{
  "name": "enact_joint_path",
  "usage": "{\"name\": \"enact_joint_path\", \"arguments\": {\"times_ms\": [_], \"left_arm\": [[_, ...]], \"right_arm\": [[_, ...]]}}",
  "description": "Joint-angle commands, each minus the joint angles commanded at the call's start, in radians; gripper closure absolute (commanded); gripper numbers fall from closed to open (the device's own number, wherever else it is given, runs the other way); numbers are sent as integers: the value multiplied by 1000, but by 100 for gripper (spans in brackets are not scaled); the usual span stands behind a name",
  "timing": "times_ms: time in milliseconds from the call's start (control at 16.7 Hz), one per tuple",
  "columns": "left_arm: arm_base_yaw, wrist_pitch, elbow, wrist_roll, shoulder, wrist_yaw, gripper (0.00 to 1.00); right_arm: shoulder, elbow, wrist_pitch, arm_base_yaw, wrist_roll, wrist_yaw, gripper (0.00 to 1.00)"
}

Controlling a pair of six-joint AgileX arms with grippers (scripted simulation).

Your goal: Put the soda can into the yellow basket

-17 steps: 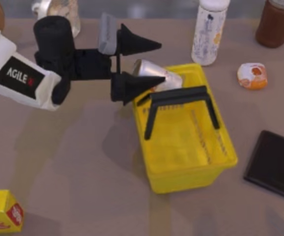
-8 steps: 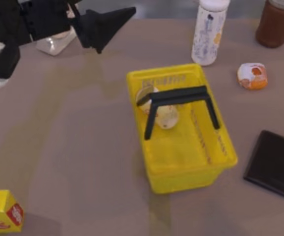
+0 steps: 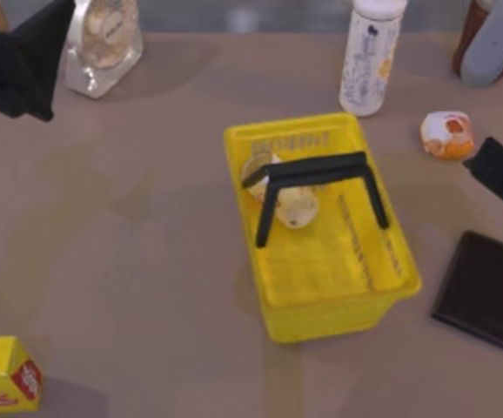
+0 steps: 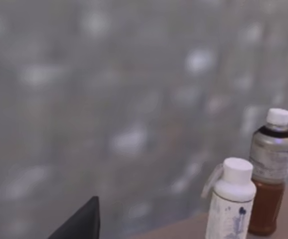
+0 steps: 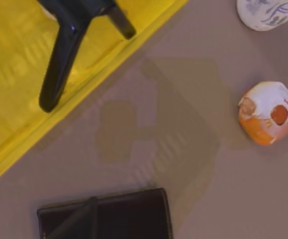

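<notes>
The soda can (image 3: 297, 205) lies on its side inside the yellow basket (image 3: 338, 318), at its far end under the black handle (image 3: 317, 170). Nothing touches the can. My left gripper (image 3: 25, 70) is raised at the table's far left corner, well away from the basket. It is open and holds nothing; in the left wrist view only one black fingertip (image 4: 81, 224) shows. My right gripper (image 3: 502, 170) pokes in at the right edge, beside the basket (image 5: 14, 74). Its wrist view looks down on the basket's corner and the handle (image 5: 64, 55).
At the back stand a white speckled bottle (image 3: 369, 57) (image 4: 231, 209) and a brown bottle (image 4: 269, 169). An orange-white packet (image 3: 447, 133) (image 5: 268, 112) and a black wallet (image 3: 486, 287) (image 5: 129, 214) lie right of the basket. A yellow box (image 3: 3, 374) sits front left, a small white fan (image 3: 103, 39) back left.
The can dropped from the open left gripper into the basket. The left arm then drew back to the far left corner. The right arm has come into view at the right edge.
</notes>
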Motion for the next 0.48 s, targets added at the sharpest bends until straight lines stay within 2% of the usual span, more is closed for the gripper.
{"name": "enact_joint_path", "arguments": {"times_ms": [240, 480], "left_arm": [[46, -200, -275, 24, -441, -230, 0], [72, -339, -492, 72, -775, -404, 0]], "right_arm": [[424, 423, -280, 113, -191, 5, 0], [751, 751, -494, 205, -339, 5, 0]]}}
